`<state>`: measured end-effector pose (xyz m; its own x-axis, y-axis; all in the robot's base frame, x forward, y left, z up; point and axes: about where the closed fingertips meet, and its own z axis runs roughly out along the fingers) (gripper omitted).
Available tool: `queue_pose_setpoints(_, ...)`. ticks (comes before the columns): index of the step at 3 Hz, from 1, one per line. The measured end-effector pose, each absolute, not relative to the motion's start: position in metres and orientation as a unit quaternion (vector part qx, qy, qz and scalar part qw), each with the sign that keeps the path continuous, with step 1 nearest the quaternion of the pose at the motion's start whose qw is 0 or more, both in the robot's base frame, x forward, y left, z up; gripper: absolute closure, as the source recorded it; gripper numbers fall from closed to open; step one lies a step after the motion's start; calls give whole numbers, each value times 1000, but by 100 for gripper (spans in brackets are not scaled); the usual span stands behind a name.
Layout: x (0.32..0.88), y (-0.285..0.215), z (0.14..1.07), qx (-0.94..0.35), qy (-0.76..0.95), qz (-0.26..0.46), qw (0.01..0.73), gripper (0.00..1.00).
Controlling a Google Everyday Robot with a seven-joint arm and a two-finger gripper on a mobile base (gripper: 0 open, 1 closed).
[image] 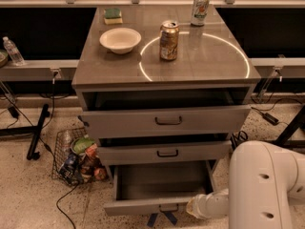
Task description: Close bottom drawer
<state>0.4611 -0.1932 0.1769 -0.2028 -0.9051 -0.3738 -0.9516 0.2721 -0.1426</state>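
**Bottom drawer open, gripper at its front**

The bottom drawer (pixel 159 182) is seen pulled well out below the bench's front edge, with its grey inside showing and a dark handle (pixel 167 207) on its front. The gripper (pixel 194 207), at the end of the white arm (pixel 259 185), is placed just beside the right end of the drawer front, below the bench's front right corner. Whether it is spread or pressed together cannot be told. A bowl (pixel 120 39) is set near the bench's left edge, and a can (pixel 168 41) near its middle.
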Motion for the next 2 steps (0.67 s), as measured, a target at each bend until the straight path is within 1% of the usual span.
queue_pose_setpoints(2,517,-171,184,-628,745,36,222,100)
